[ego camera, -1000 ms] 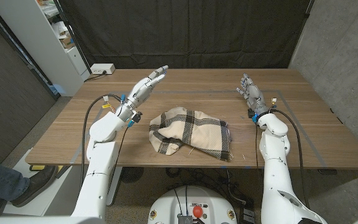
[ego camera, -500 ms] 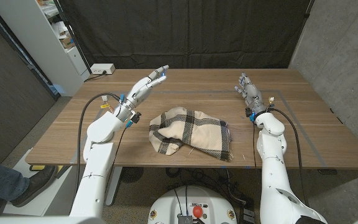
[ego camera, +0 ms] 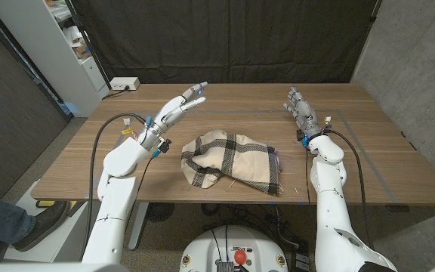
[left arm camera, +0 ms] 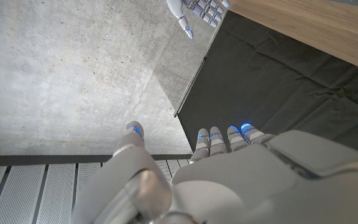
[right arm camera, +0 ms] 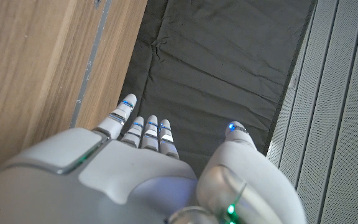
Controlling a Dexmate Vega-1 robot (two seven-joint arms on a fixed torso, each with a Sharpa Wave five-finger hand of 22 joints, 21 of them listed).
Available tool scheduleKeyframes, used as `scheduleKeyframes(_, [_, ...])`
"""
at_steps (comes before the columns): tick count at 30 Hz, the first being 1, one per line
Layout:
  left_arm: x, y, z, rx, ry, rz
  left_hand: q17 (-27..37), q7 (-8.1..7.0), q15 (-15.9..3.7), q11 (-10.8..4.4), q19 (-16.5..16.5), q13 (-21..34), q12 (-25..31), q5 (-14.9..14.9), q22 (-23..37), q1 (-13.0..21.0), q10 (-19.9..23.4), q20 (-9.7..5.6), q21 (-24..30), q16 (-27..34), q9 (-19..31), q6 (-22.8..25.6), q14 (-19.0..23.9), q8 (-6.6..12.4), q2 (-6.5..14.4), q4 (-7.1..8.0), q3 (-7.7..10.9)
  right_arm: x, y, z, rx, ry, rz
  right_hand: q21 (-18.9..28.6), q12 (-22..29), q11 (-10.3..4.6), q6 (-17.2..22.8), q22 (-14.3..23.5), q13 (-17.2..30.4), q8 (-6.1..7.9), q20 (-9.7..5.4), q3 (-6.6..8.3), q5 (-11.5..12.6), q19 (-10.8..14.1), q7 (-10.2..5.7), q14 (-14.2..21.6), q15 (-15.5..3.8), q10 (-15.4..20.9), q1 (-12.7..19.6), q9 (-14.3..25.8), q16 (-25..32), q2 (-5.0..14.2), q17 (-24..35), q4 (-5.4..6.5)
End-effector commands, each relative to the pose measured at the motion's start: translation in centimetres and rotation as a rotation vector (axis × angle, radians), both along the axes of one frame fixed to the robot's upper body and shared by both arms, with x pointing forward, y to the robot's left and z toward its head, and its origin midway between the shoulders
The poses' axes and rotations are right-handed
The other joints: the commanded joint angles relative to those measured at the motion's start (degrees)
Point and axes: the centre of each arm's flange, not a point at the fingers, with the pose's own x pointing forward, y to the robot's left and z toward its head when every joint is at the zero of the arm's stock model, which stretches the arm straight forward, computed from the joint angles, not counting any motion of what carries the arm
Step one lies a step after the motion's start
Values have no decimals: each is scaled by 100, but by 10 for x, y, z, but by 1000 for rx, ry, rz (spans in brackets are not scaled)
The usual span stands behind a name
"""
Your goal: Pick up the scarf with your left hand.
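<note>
Cream plaid scarf (ego camera: 231, 159) lay bunched mid-surface (ego camera: 368, 159), between both arms; it looked soft, light and floppy, best pinched at a raised fold; left robot hand (ego camera: 174, 110) hovered empty, fingers spread; right robot hand (ego camera: 302, 110) likewise released.

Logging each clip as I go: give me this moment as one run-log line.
left hand: open, raised beside scarf, apart | right hand: open, holds nothing | plaid scarf: crumpled on wooden table, ungrasped

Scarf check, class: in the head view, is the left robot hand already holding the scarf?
No. The left robot hand is open, apart from the scarf.
</note>
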Motion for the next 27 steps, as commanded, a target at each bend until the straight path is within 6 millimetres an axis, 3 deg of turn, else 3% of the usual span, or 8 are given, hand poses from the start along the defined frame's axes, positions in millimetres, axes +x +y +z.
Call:
scheduleKeyframes(1, [-16, -12, -2, 68, -59, 66, 31, -21, -10, -40, -95, 29, 38, -12, 19, 121, 31, 36, -1, 13, 24, 7, 23, -9, 26, -42, 31, -1, 3, -3, -6, 0, 10, -22, 26, 6, 41, 24, 28, 14, -7, 14, 29, 31, -7, 33, 34, 40, 13, 31, 50, 36, 6, -33])
scheduleKeyframes(19, [-30, -23, -3, 142, -121, 148, 31, -37, -11, -82, -97, 41, 63, -27, 16, 347, 115, 72, -6, 20, 29, 93, 74, 28, 86, -128, 119, -3, 1, -2, -5, -6, 12, -42, 18, -3, 53, 25, 29, 9, 4, 6, 36, 43, -13, 70, 29, 45, 8, 32, 57, 44, 4, -39])
scheduleKeyframes(27, [-39, -31, -5, 168, -177, 205, 31, -71, -24, -94, -91, 46, 70, -36, 15, 445, 146, 78, -5, 32, 30, 100, 124, 29, 100, -157, 152, -2, -3, -3, 2, -8, 16, -36, 21, -21, 81, 24, 29, 13, -67, 3, 42, 101, -39, 107, -24, 69, 15, 32, 64, 47, -1, -50])
